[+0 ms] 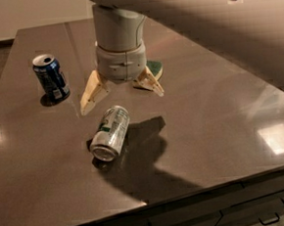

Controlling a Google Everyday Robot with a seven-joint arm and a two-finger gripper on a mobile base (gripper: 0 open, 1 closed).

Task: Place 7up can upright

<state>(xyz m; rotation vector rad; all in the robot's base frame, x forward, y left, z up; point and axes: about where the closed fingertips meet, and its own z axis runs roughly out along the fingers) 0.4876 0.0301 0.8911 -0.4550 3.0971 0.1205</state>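
Observation:
The 7up can (110,132), silvery with green markings, lies on its side on the dark table (212,129), its open top facing the front edge. My gripper (122,100) hangs just above and behind the can, fingers spread wide and empty. The left finger (92,93) points down-left and the right finger (149,82) down-right. The gripper does not touch the can.
A dark blue can (51,77) stands upright at the back left of the table. A green and white object (154,68) lies behind the gripper, partly hidden. The table's front edge (187,192) runs below, with drawers beneath it.

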